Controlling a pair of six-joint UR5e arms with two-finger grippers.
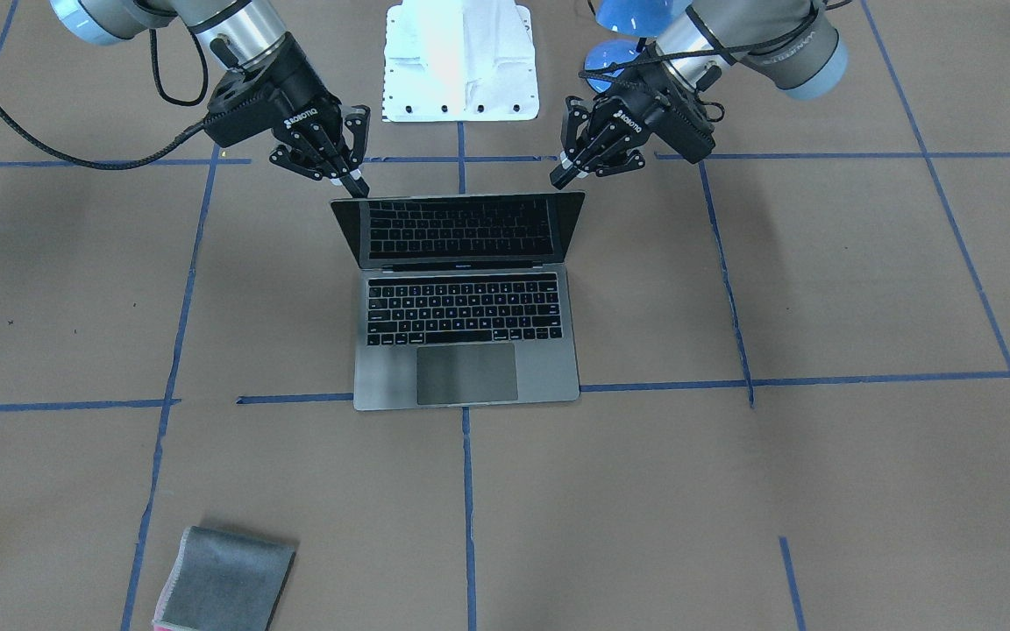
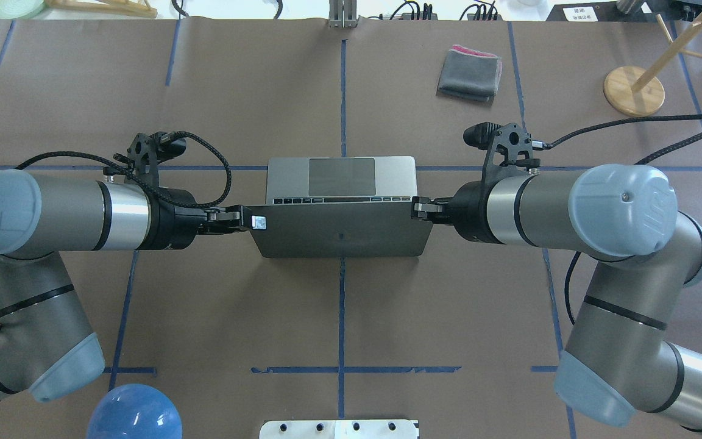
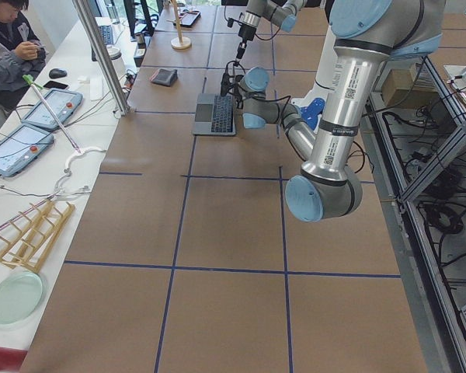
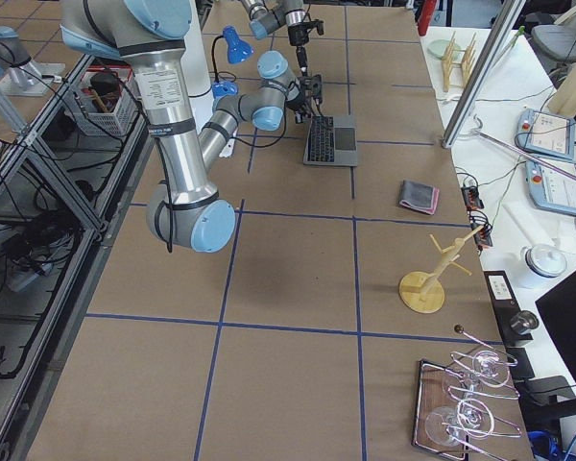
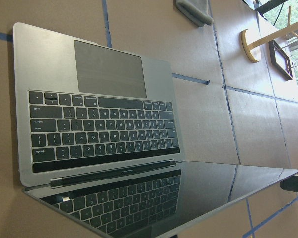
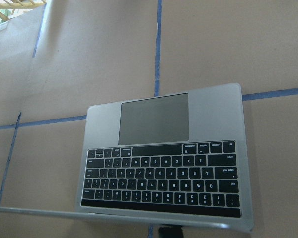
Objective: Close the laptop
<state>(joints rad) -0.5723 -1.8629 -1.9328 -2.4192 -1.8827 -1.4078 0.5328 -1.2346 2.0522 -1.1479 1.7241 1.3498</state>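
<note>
The laptop is seen mid-bench, lid not yet lowered. Its top corners are met by the left hand and right hand, both pinched narrow. The closing itself remains to be done.

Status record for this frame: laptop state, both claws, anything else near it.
laptop: open, lid raised at an angle, keyboard and trackpad showing
left claw: looks shut, tips at one top corner of the lid
right claw: looks shut, tips at the other top corner
contact: both seem to touch the lid's top edge, but this cannot be confirmed
cloth: folded, well apart from the laptop, on the side away from the robot
task: not done, lid not yet down
</note>
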